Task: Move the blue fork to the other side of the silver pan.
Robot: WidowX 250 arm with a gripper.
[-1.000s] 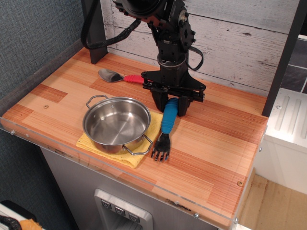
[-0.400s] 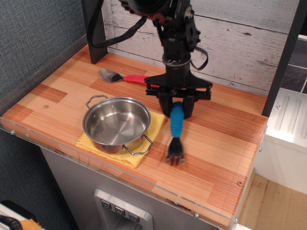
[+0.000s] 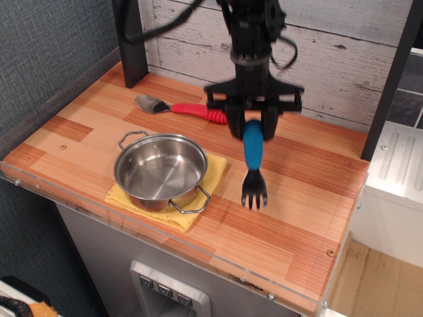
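The gripper [image 3: 254, 125] pinched the blue fork [image 3: 254, 162] by its handle top, tines hanging clear of the counter, probably for carrying past the silver pan [image 3: 160, 171] near the front edge.

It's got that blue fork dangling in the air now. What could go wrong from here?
The gripper pinches only the top end of the blue fork, so the hanging fork might swing or slip out. To cross over, the tines may have to pass the silver pan; carried too low, they could catch its rim or wire handle and drag it across the yellow cloth.
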